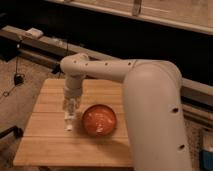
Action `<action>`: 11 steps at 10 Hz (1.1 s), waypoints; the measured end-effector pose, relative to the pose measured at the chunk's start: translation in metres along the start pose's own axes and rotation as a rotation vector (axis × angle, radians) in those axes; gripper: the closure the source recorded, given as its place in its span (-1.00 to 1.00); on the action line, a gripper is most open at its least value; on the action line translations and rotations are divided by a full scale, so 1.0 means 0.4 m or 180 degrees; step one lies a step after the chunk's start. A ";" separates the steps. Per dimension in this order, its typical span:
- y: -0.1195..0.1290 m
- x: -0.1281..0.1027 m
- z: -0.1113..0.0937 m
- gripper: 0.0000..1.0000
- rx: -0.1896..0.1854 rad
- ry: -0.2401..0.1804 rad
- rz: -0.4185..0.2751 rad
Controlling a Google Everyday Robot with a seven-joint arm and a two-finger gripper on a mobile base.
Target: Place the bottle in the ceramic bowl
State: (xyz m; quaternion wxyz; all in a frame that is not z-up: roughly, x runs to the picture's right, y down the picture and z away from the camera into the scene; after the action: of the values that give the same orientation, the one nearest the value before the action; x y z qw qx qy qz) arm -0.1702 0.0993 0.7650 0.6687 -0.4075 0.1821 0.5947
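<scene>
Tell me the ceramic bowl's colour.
The ceramic bowl is orange-red, pale swirls, camera view; end effector holds bottle beside it.

You had the gripper (70, 109) over the left half of the table (47, 145), the bottle (69, 123) clamped upright beneath it. The ceramic bowl (99, 120) sat on the table just right of the bottle, not touching it

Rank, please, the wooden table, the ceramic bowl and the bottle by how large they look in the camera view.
1. wooden table
2. ceramic bowl
3. bottle, clearly smallest, gripped roughly upright by the hand beside the bowl
</scene>
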 end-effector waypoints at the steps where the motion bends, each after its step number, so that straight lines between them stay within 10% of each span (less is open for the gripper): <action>1: -0.034 0.015 -0.008 1.00 -0.0019 -0.0014 0.0039; 8: -0.260 0.085 0.004 1.00 -0.0015 -0.0025 0.0497; 11: -0.304 0.086 0.041 0.55 0.0084 -0.0024 0.0630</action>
State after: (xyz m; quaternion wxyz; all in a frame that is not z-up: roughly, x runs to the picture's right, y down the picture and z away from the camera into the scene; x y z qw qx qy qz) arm -0.0514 0.1388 0.7899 0.6126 -0.3765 0.2268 0.6569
